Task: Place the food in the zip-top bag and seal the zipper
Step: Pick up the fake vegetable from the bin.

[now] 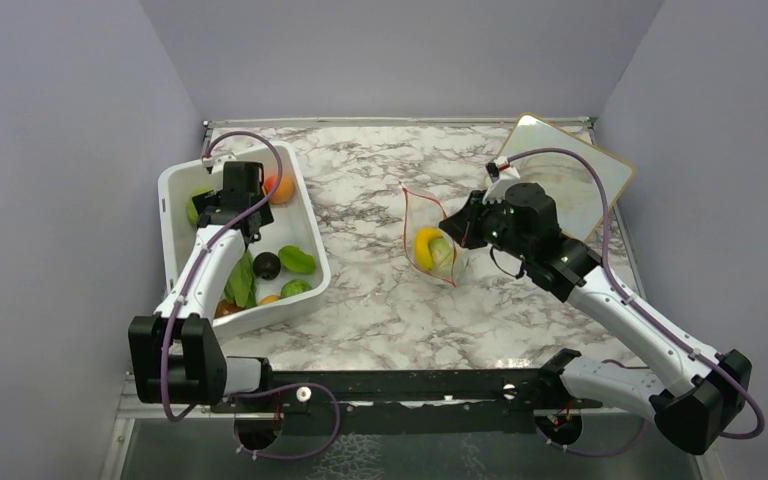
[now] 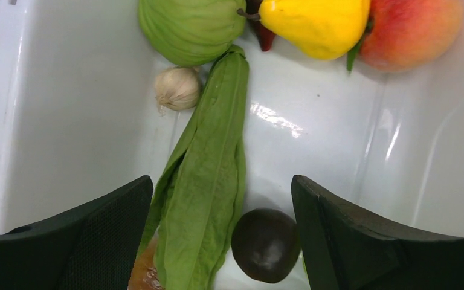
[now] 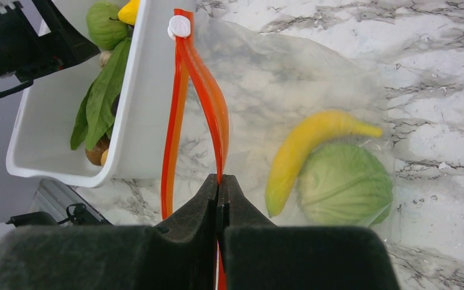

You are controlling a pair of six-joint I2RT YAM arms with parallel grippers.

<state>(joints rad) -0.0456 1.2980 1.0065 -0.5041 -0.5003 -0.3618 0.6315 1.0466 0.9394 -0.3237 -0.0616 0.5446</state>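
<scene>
Black right pincer [image 3: 219,188] is clamped fully shut on one lip of the red-orange zipper [image 3: 208,96], holding the mouth of the zip-top bag [image 3: 290,78] parted. A white slider [image 3: 179,26] sits at the strip's far end. Inside the bag, which lies on the marbled bench [image 3: 441,54], a yellow banana [image 3: 305,151] touches a green cabbage [image 3: 344,184]. The left pincer [image 2: 222,193] hangs wide apart, gripping nothing, inside the white tub [image 2: 48,121]. Just below it are a long green leaf [image 2: 211,157] and a dark brown fruit [image 2: 266,244]. A garlic bulb [image 2: 178,89] and a yellow pear [image 2: 317,24] lie beyond.
</scene>
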